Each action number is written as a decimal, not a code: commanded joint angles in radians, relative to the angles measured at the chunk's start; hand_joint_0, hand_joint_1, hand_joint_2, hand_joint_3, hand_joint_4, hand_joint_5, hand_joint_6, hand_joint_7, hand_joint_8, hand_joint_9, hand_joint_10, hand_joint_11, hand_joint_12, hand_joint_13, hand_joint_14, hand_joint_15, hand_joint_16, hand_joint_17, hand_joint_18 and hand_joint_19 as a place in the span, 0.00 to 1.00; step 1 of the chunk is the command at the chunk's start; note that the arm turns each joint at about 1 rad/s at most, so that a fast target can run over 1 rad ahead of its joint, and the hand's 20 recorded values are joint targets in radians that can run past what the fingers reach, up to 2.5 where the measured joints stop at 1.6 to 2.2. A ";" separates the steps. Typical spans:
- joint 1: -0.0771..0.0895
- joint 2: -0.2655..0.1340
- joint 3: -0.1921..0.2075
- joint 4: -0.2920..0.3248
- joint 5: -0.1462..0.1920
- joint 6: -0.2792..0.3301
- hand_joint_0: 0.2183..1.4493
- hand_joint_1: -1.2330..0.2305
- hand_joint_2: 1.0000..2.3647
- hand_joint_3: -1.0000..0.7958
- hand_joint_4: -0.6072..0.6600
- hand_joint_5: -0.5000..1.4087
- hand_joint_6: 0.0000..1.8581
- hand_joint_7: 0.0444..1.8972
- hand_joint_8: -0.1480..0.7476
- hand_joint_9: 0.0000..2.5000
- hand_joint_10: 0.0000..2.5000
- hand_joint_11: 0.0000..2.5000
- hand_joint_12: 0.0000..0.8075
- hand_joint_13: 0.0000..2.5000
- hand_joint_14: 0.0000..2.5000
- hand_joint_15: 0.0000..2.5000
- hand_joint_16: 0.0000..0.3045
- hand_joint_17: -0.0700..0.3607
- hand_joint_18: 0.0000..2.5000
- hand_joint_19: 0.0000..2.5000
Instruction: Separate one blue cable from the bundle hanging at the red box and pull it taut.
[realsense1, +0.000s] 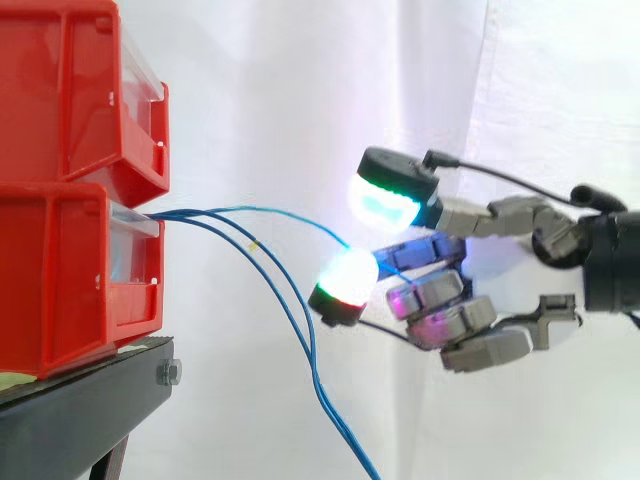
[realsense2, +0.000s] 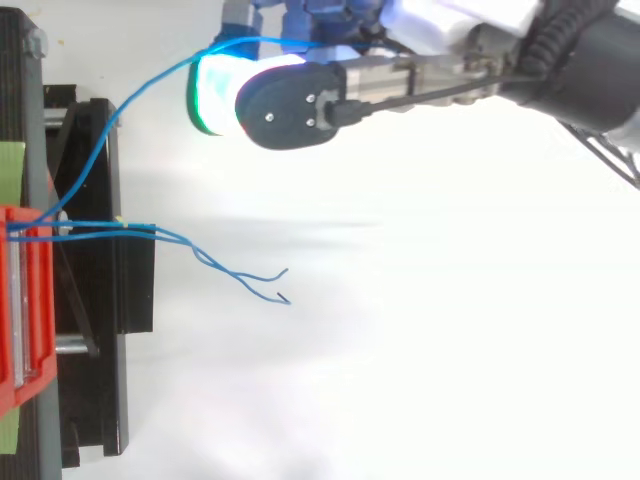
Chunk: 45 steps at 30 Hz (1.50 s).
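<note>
From the side you see the hand (realsense1: 445, 320) reaching in from the right, level with the lower red box (realsense1: 60, 280), which sits under a second red bin (realsense1: 70, 90) on the black stand (realsense1: 90, 400). One finger stretches up and forward with a cyan-green pad (realsense1: 385, 200), another pad glowing white over green and red (realsense1: 348, 275) lies below it, and the fingers behind them are curled in with a magenta glow. The blue cable (realsense1: 290, 213) leaves the front of the lower box, runs in a shallow arc to the right and slips in between those two pads. You can take it as pinched inside the curled fingers, though the exact contact is hidden behind the lower pad. It bows gently rather than running dead straight. The other two cables (realsense1: 313, 370) come out of the same spot and hang down away from it, dropping past the bottom edge in front of the white curtain (realsense1: 250, 100)

From above you find the hand (realsense2: 290, 105) at the upper edge, its green-white pad pointing left toward the stand (realsense2: 100, 300). The blue cable (realsense2: 150, 82) climbs in a curve from the red box (realsense2: 25, 300) to the top of that pad and on into the blue-lit fingers. The two loose cables (realsense2: 180, 238) run side by side to the right, well apart from the held one, their free ends splaying
</note>
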 joint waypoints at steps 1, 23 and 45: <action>0.007 -0.043 0.001 0.062 0.009 0.001 0.23 0.44 0.00 0.28 0.62 0.14 0.37 0.56 0.52 0.12 1.00 1.00 0.51 0.32 1.00 0.83 0.14 0.38 0.62 0.84; 0.018 -0.065 0.001 0.091 0.025 -0.006 0.21 0.48 0.00 0.28 0.63 0.14 0.35 0.58 0.53 0.09 1.00 0.96 0.50 0.29 1.00 0.78 0.15 0.40 0.57 0.79; 0.009 -0.075 0.071 0.036 0.022 0.003 0.20 0.53 0.00 0.28 0.63 0.14 0.31 0.64 0.54 0.06 1.00 0.82 0.50 0.27 1.00 0.69 0.16 0.41 0.55 0.78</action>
